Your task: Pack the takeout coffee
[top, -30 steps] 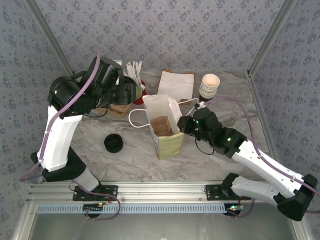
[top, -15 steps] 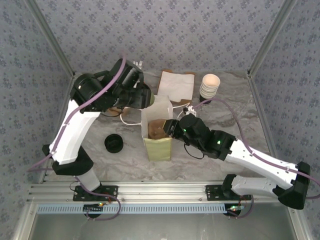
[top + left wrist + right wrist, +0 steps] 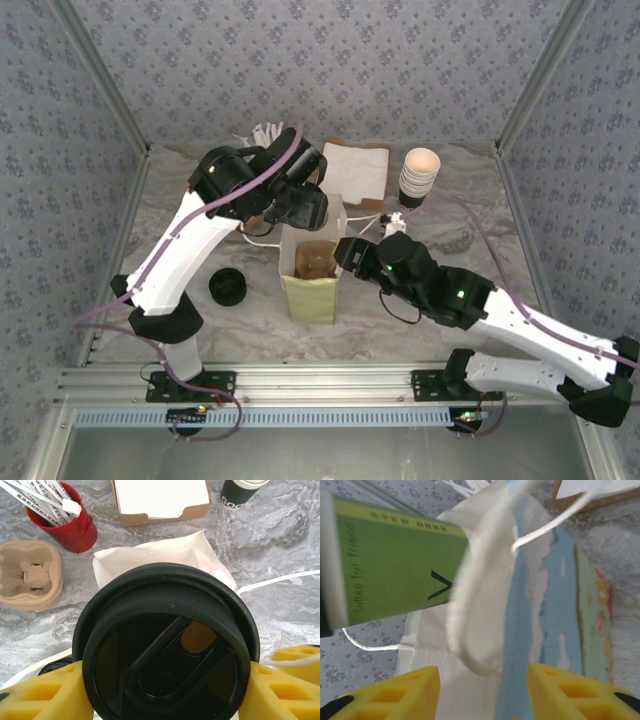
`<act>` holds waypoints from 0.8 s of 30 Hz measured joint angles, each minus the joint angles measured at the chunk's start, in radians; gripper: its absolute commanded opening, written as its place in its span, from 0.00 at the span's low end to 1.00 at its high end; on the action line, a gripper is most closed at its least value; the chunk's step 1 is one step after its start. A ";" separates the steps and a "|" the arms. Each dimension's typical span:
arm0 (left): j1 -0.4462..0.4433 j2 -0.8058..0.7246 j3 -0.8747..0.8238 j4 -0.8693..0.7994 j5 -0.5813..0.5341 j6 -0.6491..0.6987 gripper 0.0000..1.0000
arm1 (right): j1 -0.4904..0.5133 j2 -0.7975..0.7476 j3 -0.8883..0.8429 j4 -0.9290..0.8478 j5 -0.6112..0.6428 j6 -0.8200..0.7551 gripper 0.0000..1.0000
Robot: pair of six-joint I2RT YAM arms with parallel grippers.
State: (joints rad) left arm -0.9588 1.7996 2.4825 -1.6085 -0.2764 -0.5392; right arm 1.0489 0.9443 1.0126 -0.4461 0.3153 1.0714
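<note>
Our left gripper (image 3: 165, 690) clamps the takeout coffee (image 3: 167, 650) over the paper bag (image 3: 312, 298); our right gripper (image 3: 482, 682) is half open astride its rim. Next, we should lower it straight in.

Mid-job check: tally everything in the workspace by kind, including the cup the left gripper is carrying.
takeout coffee: 1
paper bag: 1
stack of lidless cups: 1
loose black lid pile: 1
napkin box: 1
red cup of stirrers: 1
pulp cup carrier: 2
Total: 8
</note>
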 measured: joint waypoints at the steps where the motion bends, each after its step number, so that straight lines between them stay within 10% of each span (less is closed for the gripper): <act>1: 0.000 0.003 -0.005 0.000 0.000 0.000 0.61 | -0.007 -0.024 0.001 -0.018 0.008 -0.011 0.53; 24: 0.059 0.150 -0.019 0.000 0.090 0.051 0.61 | -0.397 -0.003 0.105 -0.174 -0.332 -0.202 0.65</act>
State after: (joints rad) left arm -0.9001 1.9491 2.4638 -1.6085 -0.1864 -0.4881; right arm 0.6518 0.9413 1.1179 -0.6197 -0.0162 0.8692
